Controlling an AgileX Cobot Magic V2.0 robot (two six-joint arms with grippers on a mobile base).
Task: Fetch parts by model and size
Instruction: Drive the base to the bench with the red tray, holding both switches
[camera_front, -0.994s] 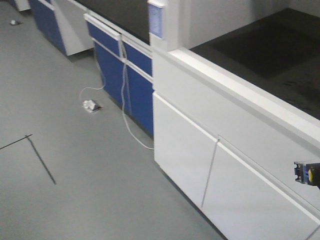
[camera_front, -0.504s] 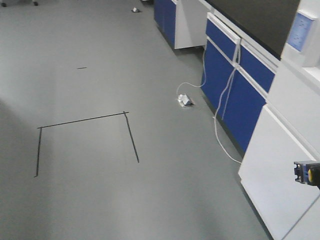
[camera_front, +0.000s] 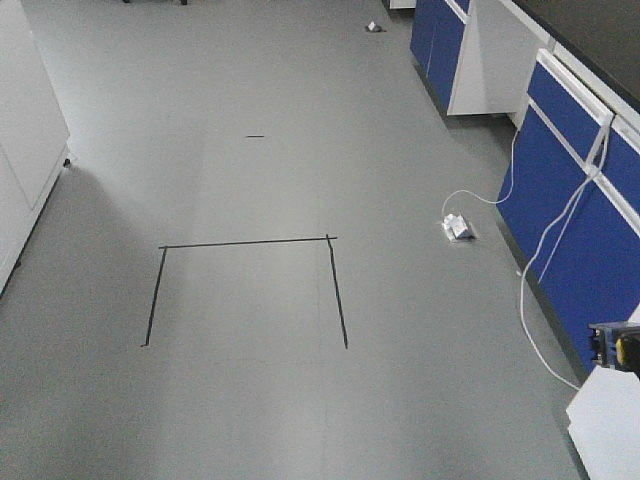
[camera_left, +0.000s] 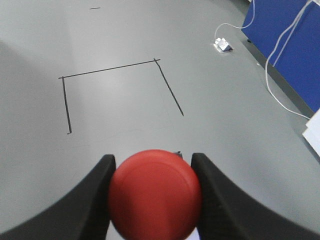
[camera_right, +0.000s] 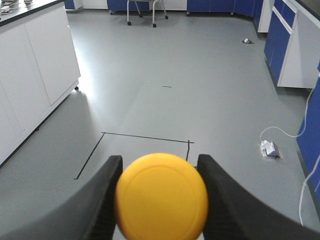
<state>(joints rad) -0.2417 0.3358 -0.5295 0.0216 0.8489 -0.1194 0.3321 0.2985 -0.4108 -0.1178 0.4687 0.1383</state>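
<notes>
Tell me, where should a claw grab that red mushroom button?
From the two sides, as the left claw does now: one finger at each flank of the red-capped push-button. Its domed cap would likely slip; the base beneath, hidden here, probably suits better.

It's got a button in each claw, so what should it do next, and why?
Probably roll toward the white counter before letting go: the left claw grips the red button, the right claw the yellow button, and only floor lies below.

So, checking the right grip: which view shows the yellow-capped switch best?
Right wrist: the yellow-capped switch fills the foreground, held in the right gripper. The front view catches a sliver at its edge; the left wrist, nothing.
</notes>
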